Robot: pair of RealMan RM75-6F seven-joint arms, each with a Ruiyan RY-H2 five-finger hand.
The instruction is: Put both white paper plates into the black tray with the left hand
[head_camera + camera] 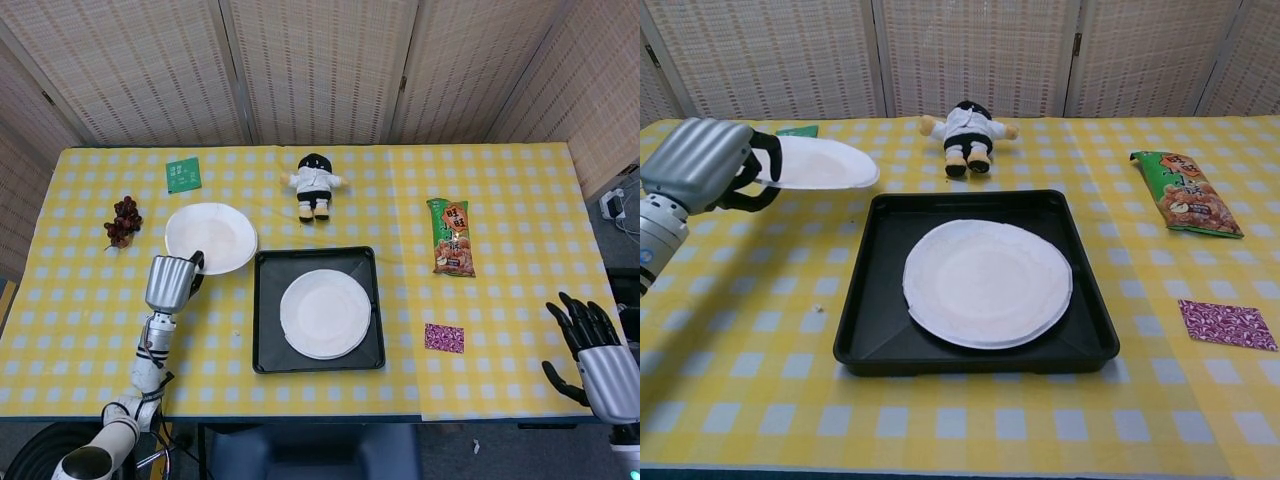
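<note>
Yellow checked table: my left hand (pixel 695 165) grips the second plate (pixel 820 163) aloft; tray (pixel 880 300) lies lower right. Right hand (pixel 590 350) open.

Yellow checked table (pixel 500 200), black tray (pixel 265 330)
</note>
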